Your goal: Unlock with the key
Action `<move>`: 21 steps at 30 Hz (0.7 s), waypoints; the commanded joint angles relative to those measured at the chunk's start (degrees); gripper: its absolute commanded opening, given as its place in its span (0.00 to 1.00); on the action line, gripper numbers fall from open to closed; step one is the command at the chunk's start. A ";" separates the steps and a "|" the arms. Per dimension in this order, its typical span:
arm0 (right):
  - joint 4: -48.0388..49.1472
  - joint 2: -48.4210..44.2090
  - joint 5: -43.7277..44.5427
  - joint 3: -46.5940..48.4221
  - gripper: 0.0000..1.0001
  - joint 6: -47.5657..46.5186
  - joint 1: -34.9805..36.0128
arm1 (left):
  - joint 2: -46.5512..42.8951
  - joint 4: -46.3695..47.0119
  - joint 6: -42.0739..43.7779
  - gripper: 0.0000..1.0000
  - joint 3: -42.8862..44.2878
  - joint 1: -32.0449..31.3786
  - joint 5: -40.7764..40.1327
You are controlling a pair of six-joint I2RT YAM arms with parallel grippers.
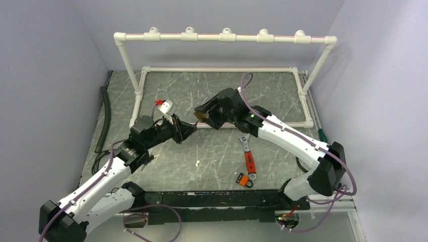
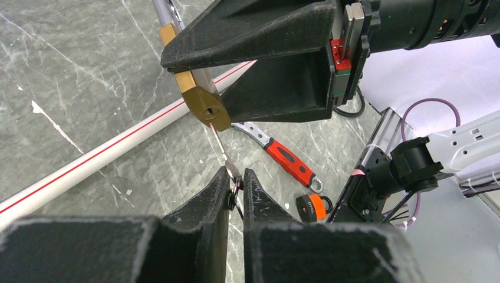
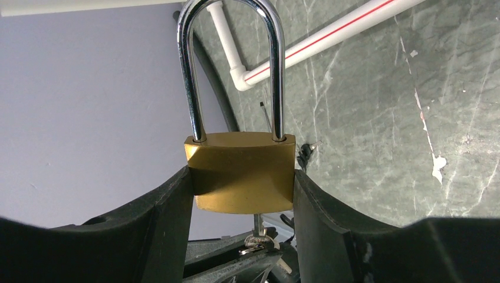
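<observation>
Above the middle of the table (image 1: 217, 156), the right gripper (image 1: 204, 115) is clamped on a brass padlock (image 3: 242, 171), both shackle legs seated in its body. Just left of it, the left gripper (image 2: 236, 177) pinches the key (image 2: 219, 144), whose tip meets the padlock's underside at the keyhole. 1 red-handled adjustable wrench (image 1: 248, 157) and 1 small orange tape measure lie nearer, on the right.

Key (image 2: 220, 147) under padlock (image 2: 204, 105), touching it; wrench (image 1: 249, 156) on table (image 1: 212, 161), right.
</observation>
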 commanded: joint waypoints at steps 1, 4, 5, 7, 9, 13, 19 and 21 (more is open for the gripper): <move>5.87 -2.69 0.75 0.89 0.00 -0.12 0.55 | -0.72 3.25 0.61 0.00 0.20 0.19 -0.73; 5.57 -2.76 1.41 1.02 0.00 -0.32 0.64 | -1.24 3.35 0.45 0.00 0.12 0.19 -0.86; 5.38 -2.84 1.81 1.12 0.00 -0.37 0.73 | -1.37 3.38 0.40 0.00 0.16 0.19 -0.80; 5.12 -2.78 2.36 1.13 0.00 -0.51 0.81 | -1.72 3.03 0.37 0.00 0.36 0.19 -1.00; 4.81 -2.76 2.68 1.17 0.00 -0.52 0.85 | -2.04 2.83 0.54 0.00 0.41 0.19 -1.16; 5.04 -2.82 2.68 1.18 0.00 -0.64 0.95 | -1.88 2.21 0.83 0.00 0.47 0.20 -1.88; 4.96 -3.10 2.90 1.31 0.00 -0.83 1.17 | -0.64 3.70 0.19 0.00 0.10 0.19 -1.82; 4.84 -3.17 2.90 1.33 0.00 -0.83 1.25 | -0.57 3.65 0.26 0.00 0.20 0.19 -1.90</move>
